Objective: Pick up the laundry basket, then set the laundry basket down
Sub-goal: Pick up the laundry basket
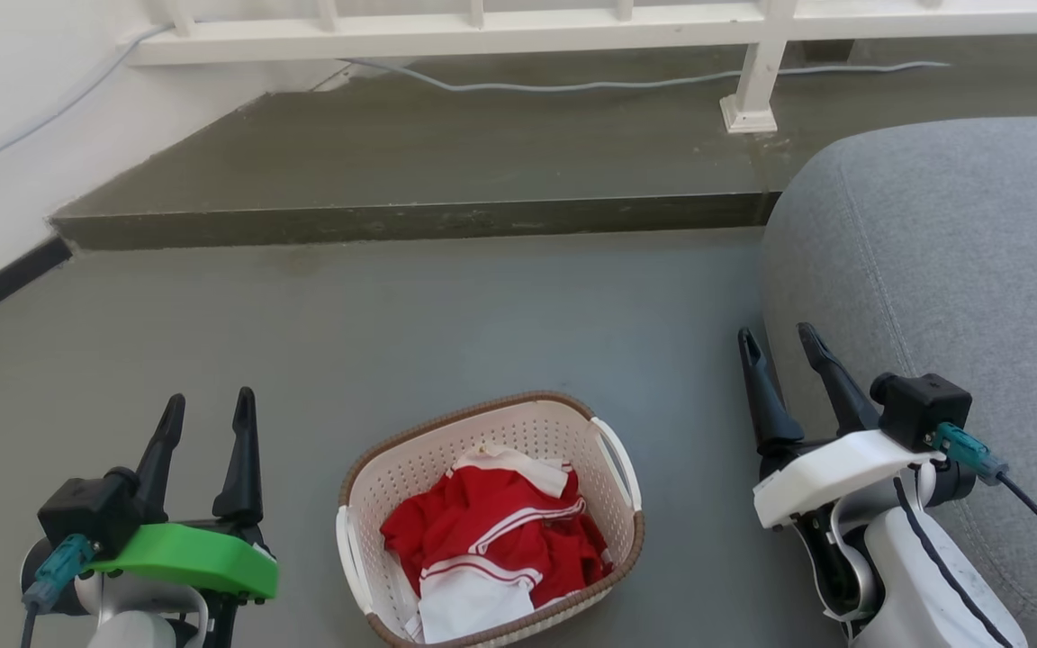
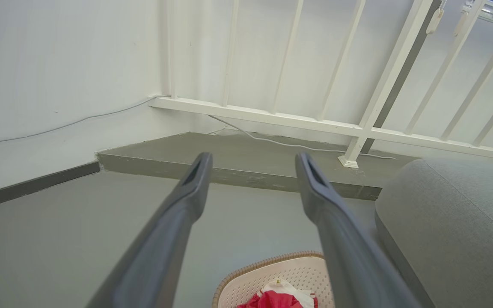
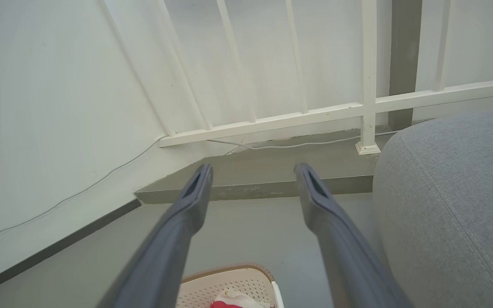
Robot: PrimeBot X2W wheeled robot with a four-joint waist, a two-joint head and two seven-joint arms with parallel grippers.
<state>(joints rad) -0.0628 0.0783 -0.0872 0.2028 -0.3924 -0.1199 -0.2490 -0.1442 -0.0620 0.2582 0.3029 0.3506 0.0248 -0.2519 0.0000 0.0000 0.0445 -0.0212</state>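
1. Status: nothing is done yet. The cream-white perforated plastic laundry basket [image 1: 527, 430] with a brown woven-look rim stands on the grey floor [image 1: 392, 315], holding red-and-white garments [image 1: 491, 531]; lift and set-down are both left.
2. The left gripper [image 1: 211, 398] and right gripper [image 1: 777, 333] flank the basket, both spread wide and grasping nothing.
3. Clearance: the grey upholstered seat [image 1: 933, 252] crowds the right gripper, while the floor up to the raised step [image 1: 437, 153] lies open.

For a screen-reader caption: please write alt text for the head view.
A cream laundry basket holding red and white clothes sits on the grey floor between the open left gripper and open right gripper. A grey cushion lies at right, a white railing beyond.
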